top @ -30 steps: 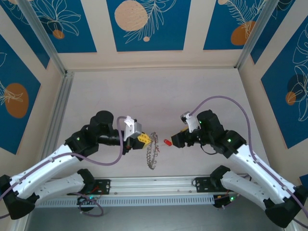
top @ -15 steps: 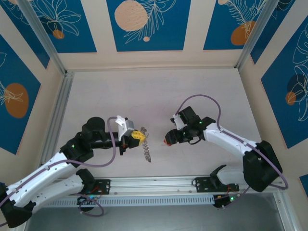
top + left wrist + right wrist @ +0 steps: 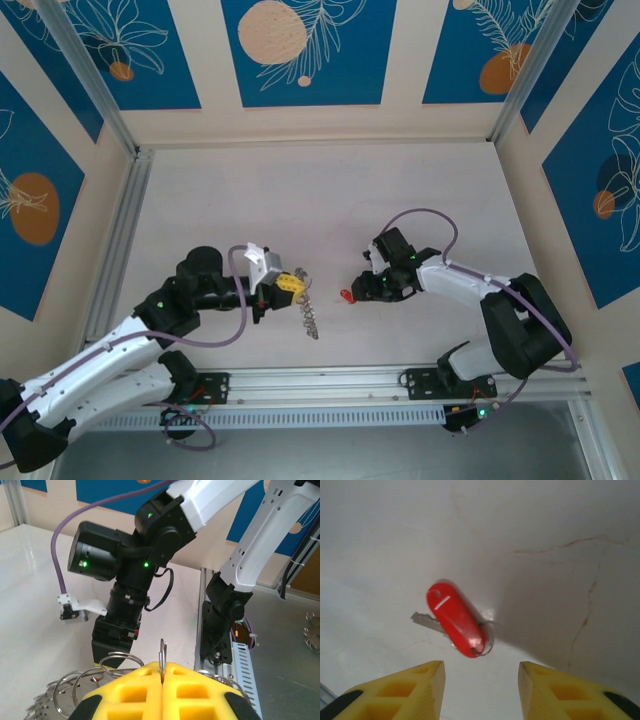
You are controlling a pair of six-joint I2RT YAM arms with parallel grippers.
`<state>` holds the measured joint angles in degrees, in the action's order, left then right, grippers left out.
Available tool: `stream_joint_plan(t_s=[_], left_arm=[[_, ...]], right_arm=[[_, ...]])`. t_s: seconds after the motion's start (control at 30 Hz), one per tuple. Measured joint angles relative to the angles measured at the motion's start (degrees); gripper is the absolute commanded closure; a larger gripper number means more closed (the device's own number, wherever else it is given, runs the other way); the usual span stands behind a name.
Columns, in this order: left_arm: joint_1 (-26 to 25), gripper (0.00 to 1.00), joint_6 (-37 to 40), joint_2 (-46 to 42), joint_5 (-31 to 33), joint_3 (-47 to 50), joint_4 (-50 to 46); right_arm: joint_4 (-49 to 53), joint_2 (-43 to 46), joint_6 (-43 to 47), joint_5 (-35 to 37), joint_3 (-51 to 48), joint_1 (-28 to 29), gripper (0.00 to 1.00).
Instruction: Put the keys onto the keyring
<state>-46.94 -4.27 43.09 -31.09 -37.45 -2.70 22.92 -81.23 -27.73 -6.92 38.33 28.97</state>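
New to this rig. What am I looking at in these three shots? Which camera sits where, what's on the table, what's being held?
This is a robot with two white-and-black arms bolted at the near edge of a table. Each arm ends in a yellow two-finger pincer. The wide shot looks down from above and behind the arms. The other two shots come from a camera on each wrist, so you see that arm's own yellow fingers at the bottom. The left pincer is shut on a thin metal keyring that carries a bunch of small rings. One red-tagged key lies loose on the table. The right pincer hovers at it with jaws apart, not touching it.
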Motion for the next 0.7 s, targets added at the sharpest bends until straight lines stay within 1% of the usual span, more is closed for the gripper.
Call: stream_joint_plan(t_s=[0.17,0.37,0.7], left_arm=[[0.02,1.00,-0.17,-1.66,-0.33,0.87,0.83],[0.02,1.00,-0.17,-1.70,-0.59,0.87,1.31],[0.02,1.00,-0.15,-2.56,-0.83,1.05,1.66]], right_arm=[[-2.45,-1.90,-0.87,-1.68,-0.44,-0.55,0.63],[-4.57,-3.74,-1.51,-3.61,-0.46,-0.55,0.66],[-5.53,-4.98,-1.49,-4.09,-0.46,-0.57,0.75]])
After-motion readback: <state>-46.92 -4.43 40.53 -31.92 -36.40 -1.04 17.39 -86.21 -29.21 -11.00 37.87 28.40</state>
